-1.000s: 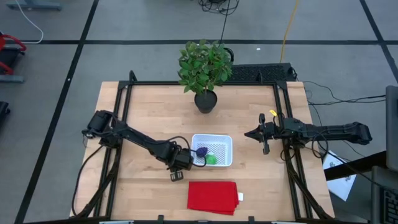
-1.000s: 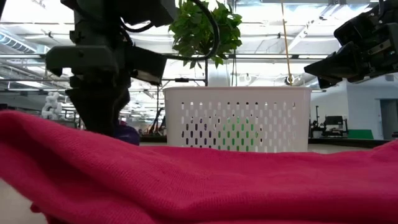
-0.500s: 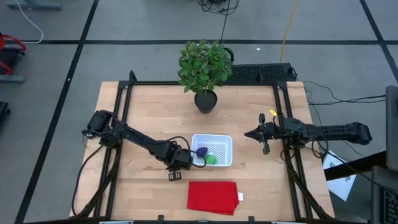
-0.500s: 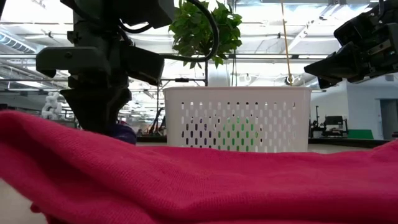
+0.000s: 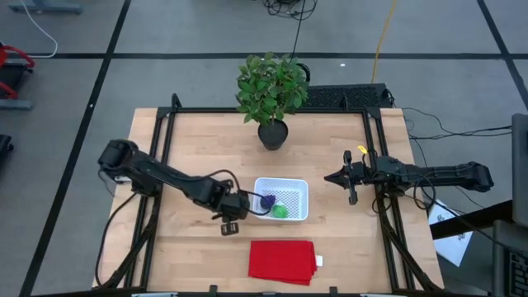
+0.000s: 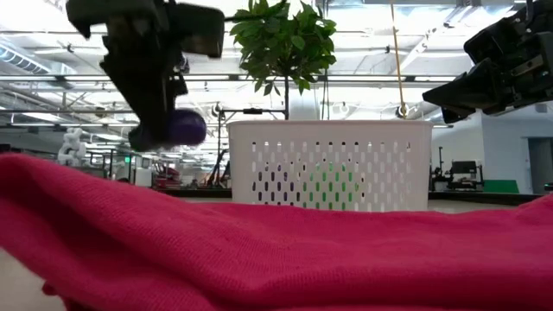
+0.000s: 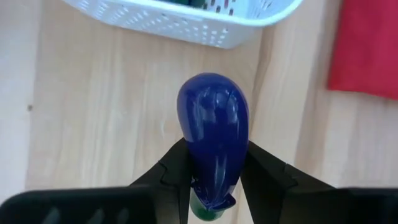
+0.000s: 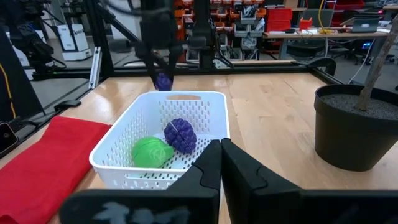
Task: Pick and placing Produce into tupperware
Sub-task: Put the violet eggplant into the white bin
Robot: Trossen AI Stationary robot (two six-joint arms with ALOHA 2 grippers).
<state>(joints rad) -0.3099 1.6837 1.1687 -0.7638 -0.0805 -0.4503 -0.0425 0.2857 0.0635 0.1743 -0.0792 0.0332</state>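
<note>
Just beside the white tupperware (image 5: 281,200), the left tool (image 7: 214,180) grips the elongated purple piece (image 7: 214,142) above the desk (image 5: 198,148); its green stem end shows between the fingers. Right tool (image 8: 219,163) clenched, apart.

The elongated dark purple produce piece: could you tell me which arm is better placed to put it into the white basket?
Left: its gripper already holds the piece beside the basket; the right gripper waits apart.

Both arms are dark and slim, built of jointed segments, with thin black cables hanging beside them.
</note>
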